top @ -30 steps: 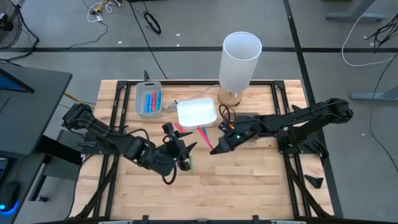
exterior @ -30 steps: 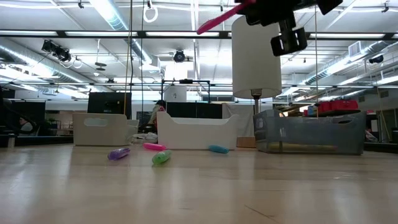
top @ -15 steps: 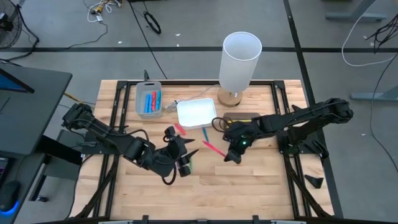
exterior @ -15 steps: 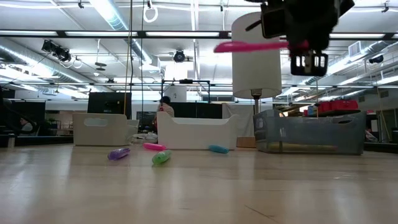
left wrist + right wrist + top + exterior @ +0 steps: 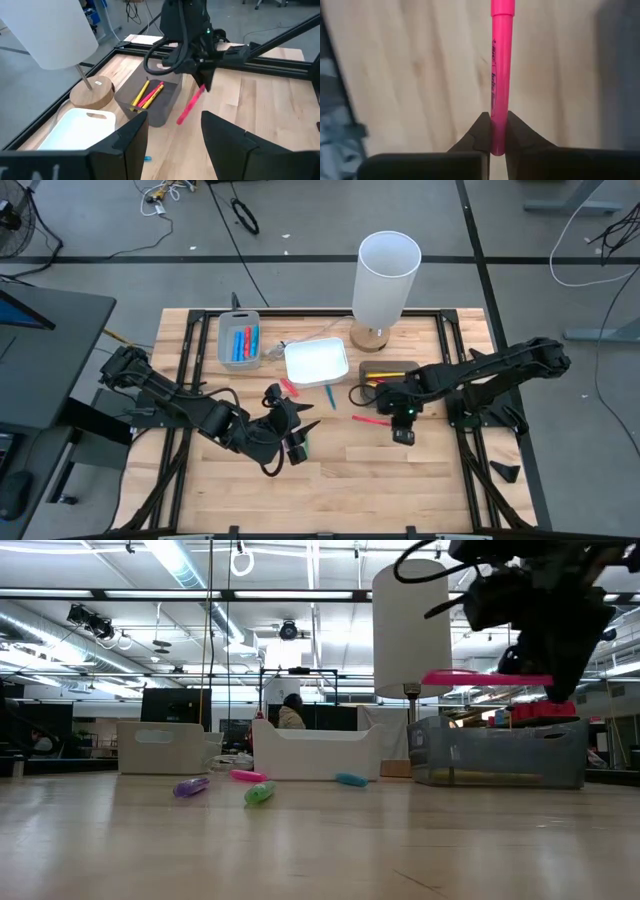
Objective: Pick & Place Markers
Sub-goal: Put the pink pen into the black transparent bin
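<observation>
My right gripper [image 5: 398, 420] hangs above the table near the dark tray [image 5: 385, 370], shut on a pink marker [image 5: 370, 420]. That tray holds yellow and pink markers [image 5: 147, 95]. Loose on the wood lie a purple marker [image 5: 190, 786], a green one [image 5: 259, 792], a pink one [image 5: 248, 776] and a teal one [image 5: 350, 780]. Blue and red markers sit in the grey tray [image 5: 238, 340]. My left gripper [image 5: 172, 145] waits open above the table's middle left, nothing between its fingers. My right gripper pinches the pink marker by one end [image 5: 499, 131] between its two fingertips. The fingers [image 5: 545, 665] come down from above. The rest of the marker [image 5: 470, 678] juts out roughly level toward the table's left, lifted clear of the wood.
A white tray [image 5: 316, 362] stands at the middle back. A tall white lamp [image 5: 385, 275] on a round wooden foot rises behind the dark tray. Bare wood lies across the near half of the table. A person shows in the room beyond.
My right gripper has carried the pink marker toward the table's right edge and downward, turning its wrist as it went. The marker, slanted before, now lies about level and nearer the dark tray.
</observation>
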Robot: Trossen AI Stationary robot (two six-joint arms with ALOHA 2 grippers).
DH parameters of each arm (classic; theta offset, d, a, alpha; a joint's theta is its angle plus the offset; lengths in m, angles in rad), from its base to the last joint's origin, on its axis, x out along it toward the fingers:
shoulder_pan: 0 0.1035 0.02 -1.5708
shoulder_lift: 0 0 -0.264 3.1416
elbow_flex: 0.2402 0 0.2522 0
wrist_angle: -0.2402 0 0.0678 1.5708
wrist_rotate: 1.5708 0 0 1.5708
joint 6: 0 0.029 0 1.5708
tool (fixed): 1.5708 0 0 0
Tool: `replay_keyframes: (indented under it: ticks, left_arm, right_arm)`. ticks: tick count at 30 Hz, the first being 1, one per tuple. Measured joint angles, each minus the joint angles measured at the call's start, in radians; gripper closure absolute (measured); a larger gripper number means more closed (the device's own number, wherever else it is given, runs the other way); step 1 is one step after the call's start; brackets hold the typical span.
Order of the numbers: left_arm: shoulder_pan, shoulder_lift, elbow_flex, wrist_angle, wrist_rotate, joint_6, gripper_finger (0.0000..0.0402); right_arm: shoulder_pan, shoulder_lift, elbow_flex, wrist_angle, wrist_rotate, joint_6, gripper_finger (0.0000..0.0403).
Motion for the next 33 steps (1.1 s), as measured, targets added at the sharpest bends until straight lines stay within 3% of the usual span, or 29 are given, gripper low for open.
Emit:
replay_keyframes:
  ticks: [9, 17, 33]
  left_arm:
    - [0.02, 0.0, 0.0, 0.0, 0.001, -0.011, 0.0214]
    - [0.045, 0.0, 0.0, 0.0, 0.016, -0.011, 0.0214]
    - [0.06, 0.0, 0.0, -0.001, 0.076, -0.01, 0.0214]
  right_arm:
    - [0.0, -0.099, 0.0, -0.163, 0.16, -0.114, 0.0385]
    - [-0.046, -0.112, 0.0, -0.221, 0.268, -0.211, 0.0385]
    - [-0.278, -0.111, 0.0, -0.241, 0.332, -0.437, 0.0385]
